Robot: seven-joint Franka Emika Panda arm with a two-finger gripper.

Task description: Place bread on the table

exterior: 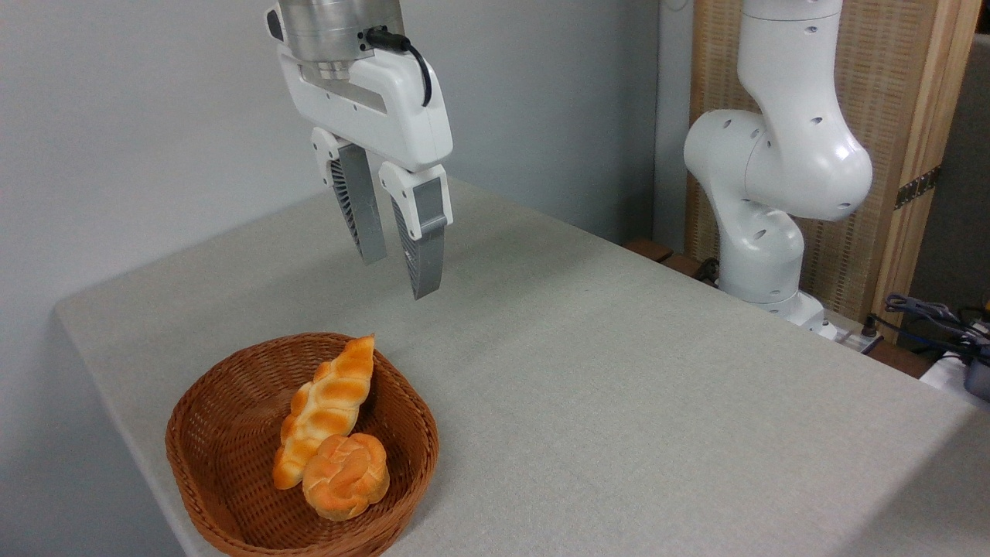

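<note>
The bread [323,408], a long braided golden loaf, lies slanted in the brown wicker basket [224,433] at the lower left, its upper tip resting against the far rim. My gripper [398,275] hangs well above the basket's far edge, a little right of the loaf's upper tip. It is open, with nothing between the fingers [357,207]. The table [619,371] in grey-beige cloth stretches to the right of the basket.
A round knotted bun [345,475] sits in the basket against the loaf's lower end. The arm's white base [773,178] stands at the table's far right edge, with cables [940,325] beside it. A grey wall runs behind the table.
</note>
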